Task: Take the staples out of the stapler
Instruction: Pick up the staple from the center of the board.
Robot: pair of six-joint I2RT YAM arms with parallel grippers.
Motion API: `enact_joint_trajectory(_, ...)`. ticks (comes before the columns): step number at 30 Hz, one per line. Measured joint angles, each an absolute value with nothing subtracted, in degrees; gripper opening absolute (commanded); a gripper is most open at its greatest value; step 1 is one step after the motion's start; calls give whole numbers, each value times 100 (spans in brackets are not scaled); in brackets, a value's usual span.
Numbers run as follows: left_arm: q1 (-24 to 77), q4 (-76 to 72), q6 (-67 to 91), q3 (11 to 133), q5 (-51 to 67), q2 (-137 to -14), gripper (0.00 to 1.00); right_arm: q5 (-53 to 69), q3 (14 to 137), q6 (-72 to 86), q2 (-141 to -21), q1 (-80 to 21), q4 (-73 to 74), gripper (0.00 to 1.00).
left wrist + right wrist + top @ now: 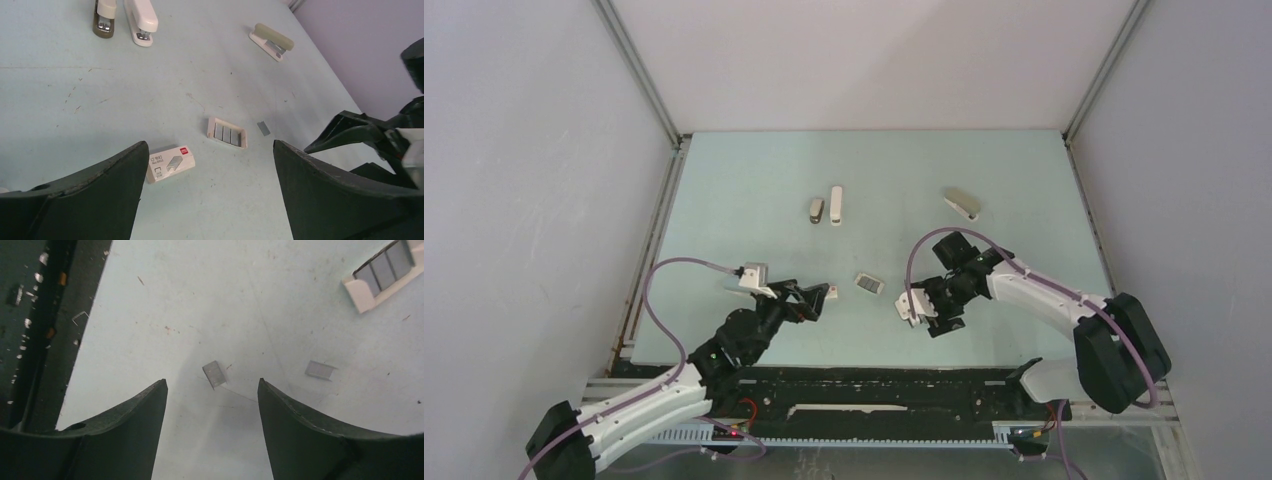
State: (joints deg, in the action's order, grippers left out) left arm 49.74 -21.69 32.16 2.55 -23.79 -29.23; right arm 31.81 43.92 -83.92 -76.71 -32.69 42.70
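Pale green table (pixel 754 180), near edge: staples (pixel 215 374) loose under right gripper (pixel 211 390), agape, empty; left gripper (pixel 210 145) likewise. Drop-off seemingly done; next, grasp.

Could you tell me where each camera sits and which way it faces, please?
Top external: high behind, looking down on the table; both arms show.
Left wrist: looks across toward the beige stapler; its open fingers show.
Right wrist: looks down at loose staples; its fingers show.
Both wrist views share the staple tray.
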Motion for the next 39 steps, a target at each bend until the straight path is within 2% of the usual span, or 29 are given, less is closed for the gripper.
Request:
enact_joint_trajectory(9,4974,-2187,3306,215,-2381,-2716,100,2665,4401,-8499,-8442,-3238,4152,62)
enact_joint_trajectory(14,4974,-2178,3319,106,-2381,-2676,100,2630,4493,-8497,-8554,-3277,4200,59)
enact_joint_trajectory(20,4974,-2178,3326,97,-2379,-2685,100,2576,4635,-8493,-8722,-3402,4372,49)
enact_joint_trajectory(29,4974,-2174,3365,97,-2377,-2672,100,2467,4853,-8460,-8936,-3542,4499,46)
enact_joint_trajectory(39,4974,-2093,3411,97,-2377,-2539,100,2397,4912,-8344,-8991,-3723,4497,21)
